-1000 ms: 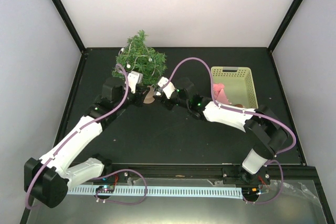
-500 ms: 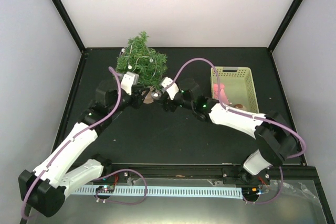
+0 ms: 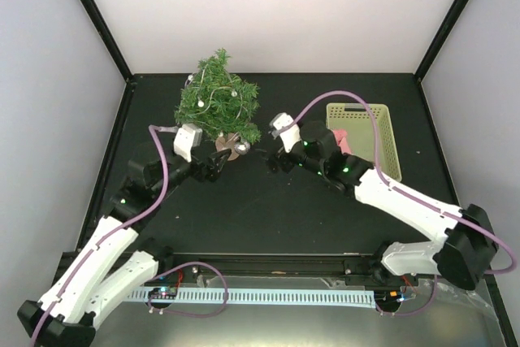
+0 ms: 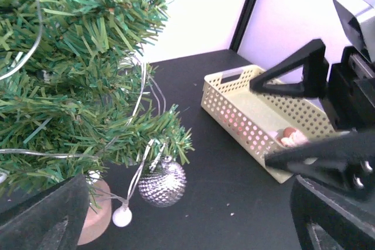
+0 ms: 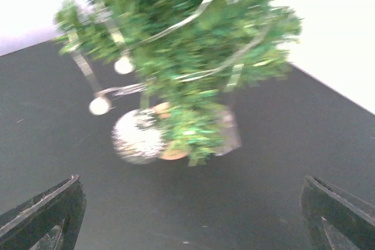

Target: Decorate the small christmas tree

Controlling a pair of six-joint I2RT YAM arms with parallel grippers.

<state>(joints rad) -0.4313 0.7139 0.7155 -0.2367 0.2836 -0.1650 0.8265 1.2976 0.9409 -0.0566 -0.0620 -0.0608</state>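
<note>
The small christmas tree (image 3: 218, 101) stands at the back left on a round wooden base (image 3: 231, 145), with a silver string and white beads wound around it. A silver ball (image 4: 162, 182) hangs from a low branch (image 4: 158, 133) beside the base (image 4: 94, 212); in the right wrist view the ball (image 5: 137, 136) and tree (image 5: 181, 45) are blurred. My left gripper (image 3: 213, 170) sits just front-left of the base, open and empty (image 4: 187, 232). Open and empty as well, my right gripper (image 3: 272, 162) is to the base's right (image 5: 190, 226), and its fingers (image 4: 293, 80) show in the left wrist view.
A pale green lattice basket (image 3: 390, 144) stands at the back right with pink things (image 3: 341, 142) inside; in the left wrist view the basket (image 4: 234, 115) lies behind the right gripper. Black frame posts rise at the table's back corners.
Both grippers have opened and drawn back from the tree's foot, the left toward the front left, the right to the right. The silver ball now hangs free on the low branch.
</note>
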